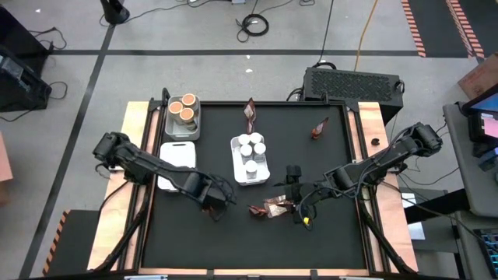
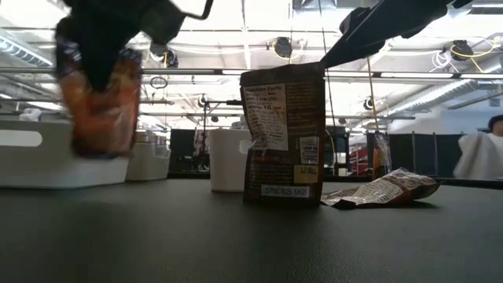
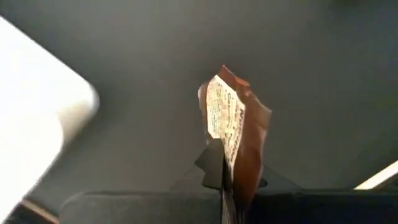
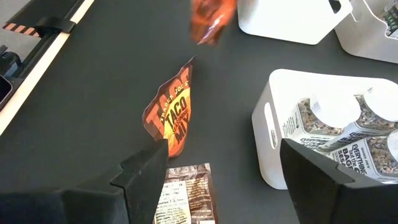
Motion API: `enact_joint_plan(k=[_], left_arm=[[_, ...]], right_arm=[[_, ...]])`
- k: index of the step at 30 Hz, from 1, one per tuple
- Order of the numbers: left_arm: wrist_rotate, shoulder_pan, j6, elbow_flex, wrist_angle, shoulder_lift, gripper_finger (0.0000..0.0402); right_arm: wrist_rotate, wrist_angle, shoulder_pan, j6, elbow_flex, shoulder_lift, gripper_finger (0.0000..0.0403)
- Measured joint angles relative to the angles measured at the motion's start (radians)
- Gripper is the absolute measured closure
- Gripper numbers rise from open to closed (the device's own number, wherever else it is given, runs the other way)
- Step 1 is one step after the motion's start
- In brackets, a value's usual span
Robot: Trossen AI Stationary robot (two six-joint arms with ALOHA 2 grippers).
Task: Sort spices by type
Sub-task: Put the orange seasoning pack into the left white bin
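Note:
My left gripper [image 1: 214, 202] is shut on a reddish-brown packet [image 2: 102, 102] and points down, just in front of the bare white tray [image 1: 177, 165]. My right gripper [image 4: 224, 149] hangs open over two packets on the mat: a taco-mix packet [image 4: 171, 115] and one with its label up [image 4: 186, 196]. In the low view one packet [image 2: 283, 134] stands upright on its bottom edge and another [image 2: 385, 189] lies flat. White-capped jars [image 1: 250, 152] fill the middle tray. Orange-topped tubs [image 1: 184, 109] sit in the far-left tray. Two more packets [image 1: 250, 113] [image 1: 319, 128] lie at the far side. My left gripper pinches the packet's top end [image 3: 231, 177] between its two fingers, coming from above and pointing down. The packet hangs below the fingers with its labelled face [image 3: 225, 121] showing. Its lower end [image 2: 98, 145] is clear of the mat.
The black mat [image 1: 194, 241] is bare along the near edge. The jar tray's wall [image 4: 273, 124] stands close beside my right gripper. Wooden rails [image 1: 136, 124] border the mat left and right.

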Motion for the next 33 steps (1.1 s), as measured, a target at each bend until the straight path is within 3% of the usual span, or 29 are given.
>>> enact_joint_plan(k=[7,13,23,33], left_arm=[[-0.143,0.125,0.080,0.160,-0.331,-0.100,0.0399],[-0.183,0.288,0.166,0.164,-0.388,-0.243,0.0399],[-0.141,0.600,0.275,-0.111,-0.394,-0.446,0.0400],[-0.117,0.767,0.306,-0.413,-0.308,-0.506,0.0400]], right_arm=[[0.000,-0.003,0.000,0.000,0.000,0.000,0.0138],[0.000,-0.003,0.000,0.000,0.000,0.000,0.0138],[0.000,-0.008,0.000,0.000,0.000,0.000,0.0138],[0.000,-0.012,0.000,0.000,0.000,0.000,0.0138]])
